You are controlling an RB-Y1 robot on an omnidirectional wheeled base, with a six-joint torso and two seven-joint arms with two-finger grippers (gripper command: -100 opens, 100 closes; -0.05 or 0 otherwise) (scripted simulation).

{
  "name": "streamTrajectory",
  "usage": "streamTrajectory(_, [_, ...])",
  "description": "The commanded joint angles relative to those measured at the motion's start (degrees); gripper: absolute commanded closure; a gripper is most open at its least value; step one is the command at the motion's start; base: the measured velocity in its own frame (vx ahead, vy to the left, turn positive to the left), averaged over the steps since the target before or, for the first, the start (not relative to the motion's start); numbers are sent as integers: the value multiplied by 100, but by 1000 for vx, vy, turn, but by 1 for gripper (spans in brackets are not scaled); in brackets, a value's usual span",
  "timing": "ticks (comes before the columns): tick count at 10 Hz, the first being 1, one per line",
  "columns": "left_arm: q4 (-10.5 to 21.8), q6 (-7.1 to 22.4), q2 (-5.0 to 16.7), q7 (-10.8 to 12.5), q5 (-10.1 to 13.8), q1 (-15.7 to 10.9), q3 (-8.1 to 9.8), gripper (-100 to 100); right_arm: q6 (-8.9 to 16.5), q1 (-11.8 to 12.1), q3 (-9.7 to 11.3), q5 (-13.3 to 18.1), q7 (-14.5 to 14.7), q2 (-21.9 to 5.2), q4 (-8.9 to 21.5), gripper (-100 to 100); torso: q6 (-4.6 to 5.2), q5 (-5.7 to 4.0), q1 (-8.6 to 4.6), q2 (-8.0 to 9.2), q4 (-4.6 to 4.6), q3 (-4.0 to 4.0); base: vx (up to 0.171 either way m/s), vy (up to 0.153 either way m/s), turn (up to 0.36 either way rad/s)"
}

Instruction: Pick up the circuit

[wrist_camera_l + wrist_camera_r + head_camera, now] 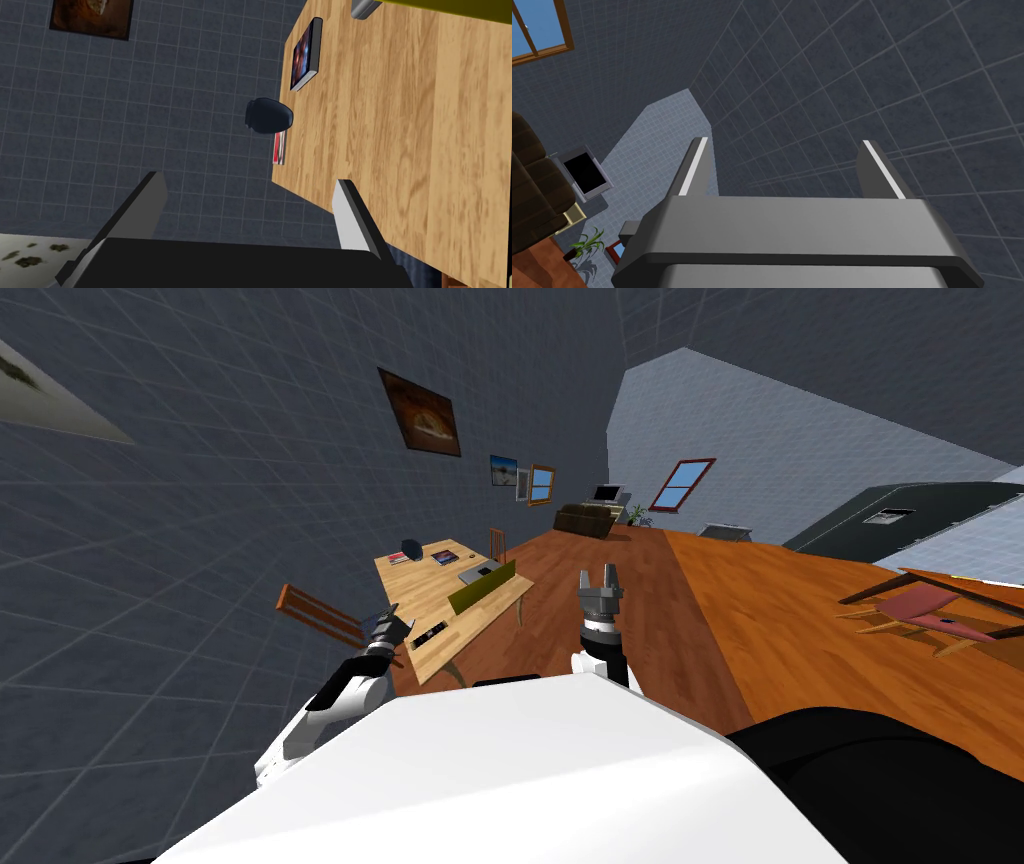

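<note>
A long light wooden table (420, 588) stands ahead on my left. Near its close end lies a small dark flat piece with pale marks, the circuit (432, 635). My left gripper (390, 623) hovers open just to the left of it, by the table's edge. In the left wrist view the left gripper (247, 200) holds nothing and looks along the table (400, 125) toward a dark vase (268, 116). My right gripper (601, 583) is raised over the wooden floor, right of the table. In the right wrist view the right gripper (784, 165) stands open and holds nothing.
The table carries a picture book (304, 55), a red book (280, 148), a grey laptop (480, 573) and a yellow-green divider (482, 586). A wooden chair (315, 613) stands to its left. A pink chair (930, 613) is at the right, a brown sofa (585, 520) far back.
</note>
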Motion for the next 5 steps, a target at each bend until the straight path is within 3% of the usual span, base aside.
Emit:
streamTrajectory(1, [122, 97, 82, 11, 187, 53, 11, -100, 0, 0, 0, 0, 0, 0, 0, 0, 0, 0, 0, 0, 0, 0, 3, 1, -119])
streamTrajectory(2, [360, 330, 274, 40, 401, 67, 42, -100, 0, 1, -1, 0, 0, 0, 0, 0, -6, 0, 0, 1, 0, 1, 6, -4, -191])
streamTrajectory(5, [612, 567, 462, 70, 785, 85, 64, -100, 0, 0, 0, 0, 0, 0, 0, 0, -2, 0, 0, -1, 0, 0, 6, -2, -157])
